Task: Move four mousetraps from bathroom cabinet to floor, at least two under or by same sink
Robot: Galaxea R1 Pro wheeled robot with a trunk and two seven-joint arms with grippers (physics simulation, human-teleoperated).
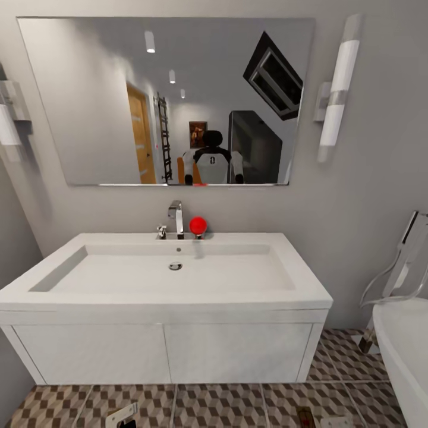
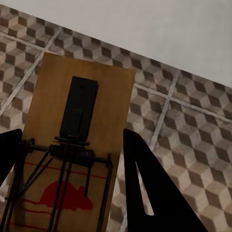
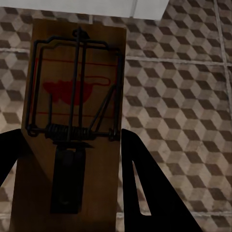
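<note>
Each gripper has a trap between its fingers, board's long axis running along them: left gripper [image 2: 70,174] closed on trap [image 2: 77,140]; right gripper [image 3: 72,174] likewise on trap [image 3: 72,121]; both over floor [image 1: 238,407] just in front of sink [image 1: 172,279]; straight down to place.

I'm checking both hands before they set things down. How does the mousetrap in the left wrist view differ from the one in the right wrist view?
The left gripper's mousetrap has its red mouse mark at the gripper end and its black plate at the far end; the right gripper's mousetrap is reversed, with the black plate at the gripper end. The left one looks brighter tan, the right one darker brown. Both are wooden boards between dark fingers above the cube-patterned bathroom floor.
</note>
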